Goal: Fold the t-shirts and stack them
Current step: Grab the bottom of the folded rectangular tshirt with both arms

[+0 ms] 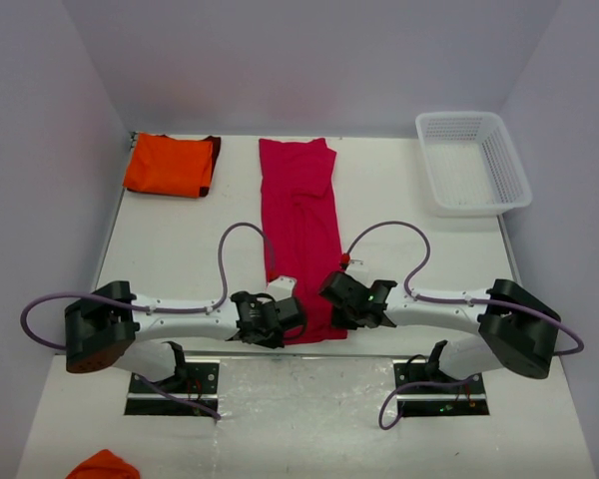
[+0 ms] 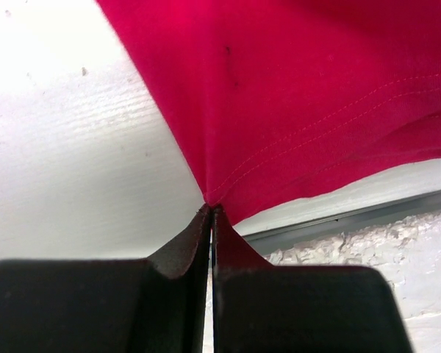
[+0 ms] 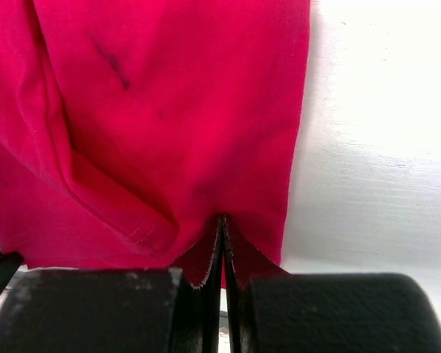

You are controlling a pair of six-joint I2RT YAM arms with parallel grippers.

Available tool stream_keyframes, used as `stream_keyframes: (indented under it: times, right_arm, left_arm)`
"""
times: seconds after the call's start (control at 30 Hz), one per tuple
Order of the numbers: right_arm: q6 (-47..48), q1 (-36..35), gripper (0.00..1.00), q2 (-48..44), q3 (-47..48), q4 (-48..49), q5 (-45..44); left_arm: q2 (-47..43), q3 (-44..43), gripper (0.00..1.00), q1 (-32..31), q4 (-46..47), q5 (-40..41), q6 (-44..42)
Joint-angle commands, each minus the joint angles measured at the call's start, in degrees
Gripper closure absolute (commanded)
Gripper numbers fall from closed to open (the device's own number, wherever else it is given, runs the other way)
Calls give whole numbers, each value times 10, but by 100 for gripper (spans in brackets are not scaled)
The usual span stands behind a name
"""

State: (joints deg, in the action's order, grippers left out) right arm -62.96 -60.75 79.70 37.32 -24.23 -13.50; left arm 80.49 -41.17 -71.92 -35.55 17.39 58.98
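Pinching the near hem of the crimson-pink t-shirt point(image 1: 299, 225) at two points, one per claw, with the garment laid out as a long narrow strip down the middle of the counter point(image 1: 180, 249). Reaching from close to the back wall at its far end to the counter's near edge, flat for most of that length, the near end lying between the two wrists.

Clamping the near left corner in the left claw point(image 2: 211, 215), fingers pressed flat together and the stitched hem drawn to a point right at their tips. Clamping the near right part of the hem in the right claw point(image 3: 222, 224), likewise closed tight, with cloth gathered into small folds on either side of the tips. Showing a few small dark marks on the fabric in both wrist views.

Resting well apart at the far left corner: the orange t-shirt point(image 1: 168, 165), folded into a compact block, dark maroon edge along its right side. Sitting upright at the far right corner: a white lattice basket point(image 1: 459, 205). Peeking in at the bottom left, near the left arm's base: an orange cloth lump point(image 1: 105, 466), partly cut off.
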Motion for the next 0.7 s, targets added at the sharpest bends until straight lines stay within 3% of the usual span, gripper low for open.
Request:
stream_keyframes:
  times: [0.0,0.67]
  right_arm:
    - [-12,-3,100,27,-10,-8,-1]
    - [-19,-3,100,32,-16,-7,5]
  left_arm:
    - [-31,18,100,-6,-8,15,31]
    - [-116,73,100,-7,-68,46,104]
